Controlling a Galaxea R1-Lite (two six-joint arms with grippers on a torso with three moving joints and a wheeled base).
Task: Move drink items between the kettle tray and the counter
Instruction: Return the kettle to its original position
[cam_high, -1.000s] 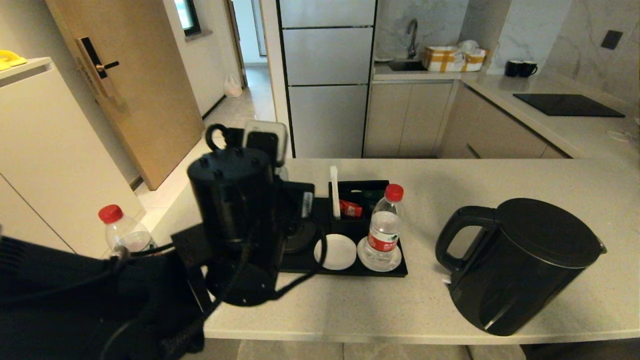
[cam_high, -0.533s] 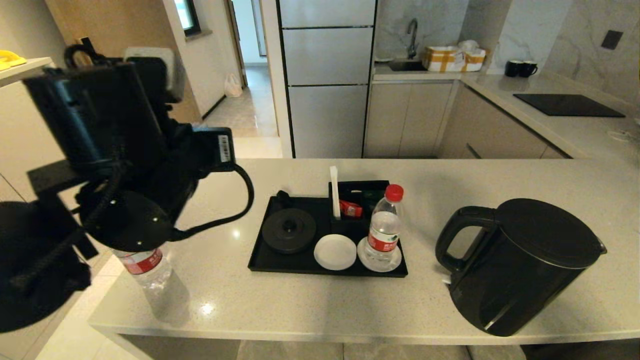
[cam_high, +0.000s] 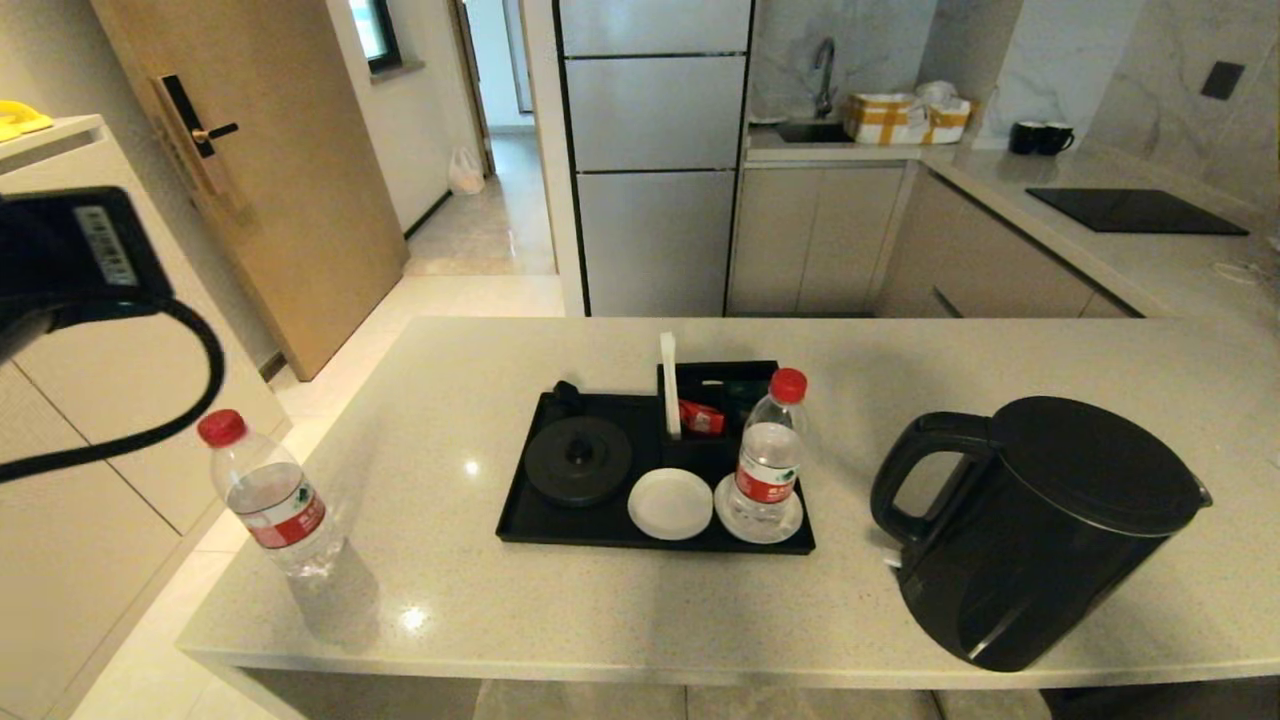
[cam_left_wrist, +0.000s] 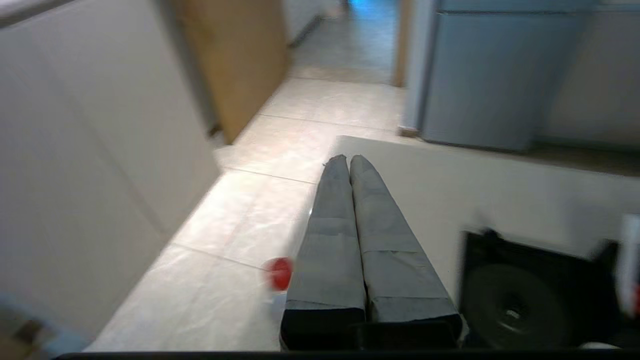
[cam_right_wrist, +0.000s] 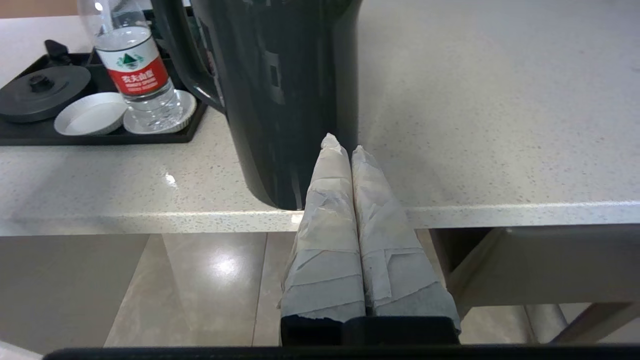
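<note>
A big black kettle (cam_high: 1040, 530) stands on the counter (cam_high: 1000, 360) near the front edge, to the right of the kettle tray (cam_high: 520, 520); its loop handle points toward the tray. The tray is flat on the counter; on it sit a round black kettle base (cam_high: 578, 460), a small black sachet box (cam_high: 715, 405) behind, and two white coasters at the front. One coaster (cam_high: 671, 504) is bare; a water bottle (cam_high: 768, 455) with a red cap stands upright on the other. A second bottle (cam_high: 268, 495) stands upright on the counter near its left corner, well apart from the tray. Far back, two black mugs (cam_high: 1040, 137) and a black cooktop (cam_high: 1135, 210) are on another worktop; a wooden door (cam_high: 260, 170) is to the left.

The left gripper (cam_left_wrist: 343, 159) is up in the air past the counter's left end; its two fingers are pressed together with nothing between them; only a bit of that arm (cam_high: 70, 250) shows at the left edge of the head view. The right gripper (cam_right_wrist: 345, 142) is up in the air on the near side of the kettle; its fingers are also closed together and hold nothing; whether the tips touch the kettle is hard to tell.
</note>
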